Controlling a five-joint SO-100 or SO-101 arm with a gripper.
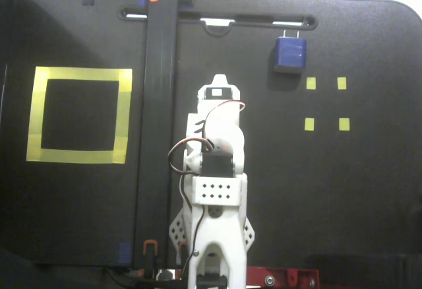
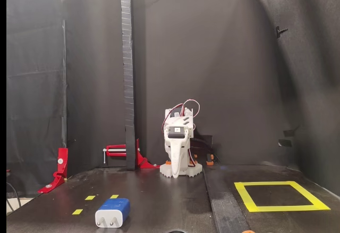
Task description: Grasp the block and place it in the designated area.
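Observation:
The block (image 1: 290, 53) is dark blue and lies near the far edge of the black table, its two prongs pointing away from the arm. In the low fixed view the block (image 2: 112, 211) lies at front left with its white pronged face toward the camera. The designated area (image 1: 82, 74) is a wide yellow tape square on the left; in the low view the designated area (image 2: 244, 196) is at right. My gripper (image 1: 219, 79) is folded at the table's middle, well apart from both. The gripper (image 2: 175, 172) points forward and partly down, looks shut and holds nothing.
A tall black post (image 2: 126, 73) stands beside the arm and a flat bar crosses the overhead picture as a dark strip (image 1: 158, 104). Several tiny yellow tape squares (image 1: 310, 83) lie just below the block. Red clamps (image 2: 58, 169) sit at the back left of the low view.

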